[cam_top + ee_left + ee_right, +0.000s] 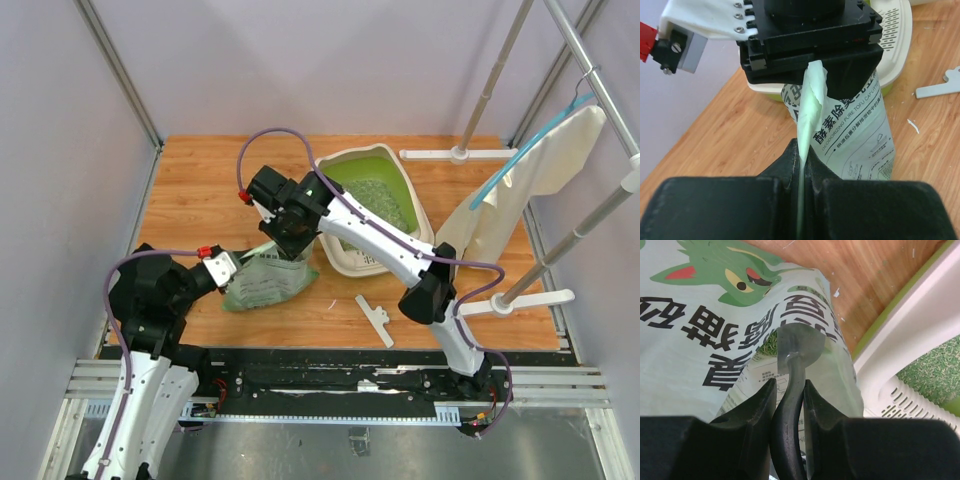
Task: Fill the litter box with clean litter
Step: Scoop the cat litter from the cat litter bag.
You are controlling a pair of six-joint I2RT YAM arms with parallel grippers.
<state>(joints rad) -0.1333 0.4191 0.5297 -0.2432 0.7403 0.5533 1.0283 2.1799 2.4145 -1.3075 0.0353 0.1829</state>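
Left end effector [801, 150] was closed tight, pinching a thin fold of the light green printed bag [265, 283]. Right end effector [790, 385] was partly closed, clamped on the dark handle of the scoop [800, 342], whose metal bowl sat at the bag's mouth; we couldn't tell how deep. The bag lay on the wooden tabletop [190, 190], just left of the litter box [350, 262]. The box sat toward the tabletop's far side, right of centre. Clean litter [380, 200] covered part of its green floor. We saw a white clip [375, 320] lying apart, nearer the arm bases.
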